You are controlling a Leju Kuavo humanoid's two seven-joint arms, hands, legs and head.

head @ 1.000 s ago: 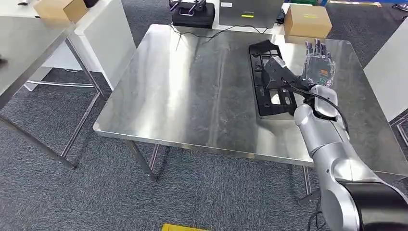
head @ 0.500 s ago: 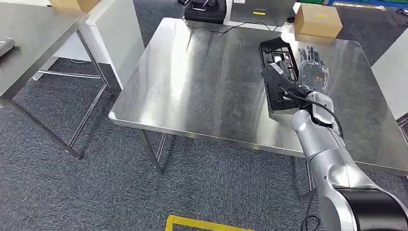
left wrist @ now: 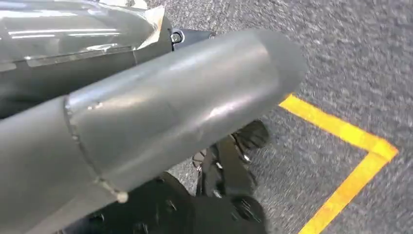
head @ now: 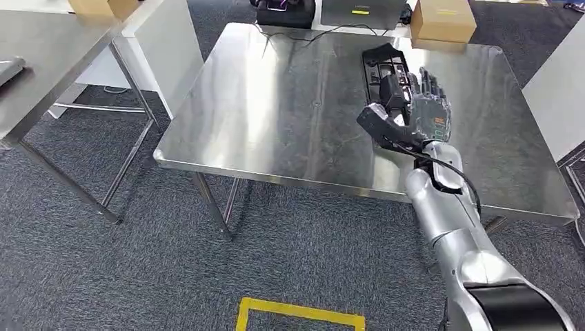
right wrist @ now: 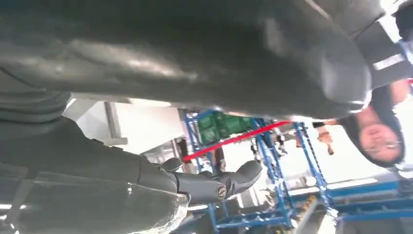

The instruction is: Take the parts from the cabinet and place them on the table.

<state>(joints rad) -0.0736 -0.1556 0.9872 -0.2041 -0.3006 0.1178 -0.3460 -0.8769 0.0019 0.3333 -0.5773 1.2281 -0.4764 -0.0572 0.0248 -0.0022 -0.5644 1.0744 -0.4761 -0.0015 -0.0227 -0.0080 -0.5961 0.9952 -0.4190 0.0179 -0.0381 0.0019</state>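
Right hand (head: pixel 422 110) fingers (head: pixel 429 84) spread wide, extended, holding nothing, raised over right half of shiny steel tabletop (head: pixel 290 103). Black plastic frame-shaped part (head: pixel 383 63) lies flat on tabletop near far right corner, partly hidden behind hand; contact between them cannot be told. Brown cardboard box (head: pixel 443 19) at far edge, right corner. Left hand: finger state cannot be told. Yellow tape line (head: pixel 298 314) on grey carpet floor (head: pixel 103 276).

Part: long black plastic openwork frame panel (head: pixel 383 65)
Pose: flat, lengthwise front to back, near end hidden by the hand
Place: right half of the steel table (head: pixel 276 103)
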